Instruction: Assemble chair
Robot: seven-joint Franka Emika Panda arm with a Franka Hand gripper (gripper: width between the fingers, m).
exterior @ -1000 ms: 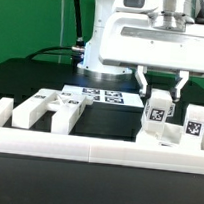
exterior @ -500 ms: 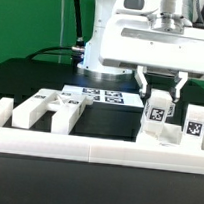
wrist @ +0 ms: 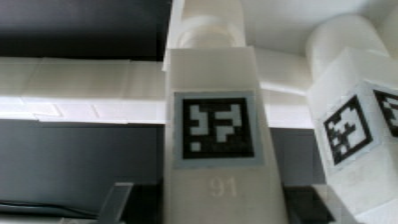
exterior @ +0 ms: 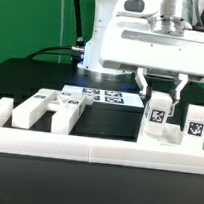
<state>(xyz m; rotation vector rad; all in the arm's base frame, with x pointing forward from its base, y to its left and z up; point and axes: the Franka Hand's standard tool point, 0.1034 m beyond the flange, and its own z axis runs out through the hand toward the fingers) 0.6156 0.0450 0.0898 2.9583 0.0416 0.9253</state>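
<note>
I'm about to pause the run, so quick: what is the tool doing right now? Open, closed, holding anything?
Tool: closed, holding an upright white chair post that bears a tag.

A long low white border rail [exterior: 86, 149] runs across the black table [exterior: 21, 83] at six o'clock in the exterior view, with a corner at eight o'clock. The marker board [exterior: 99, 94] lies flat near centre — a green backdrop [exterior: 32, 19] fills ten o'clock.
</note>
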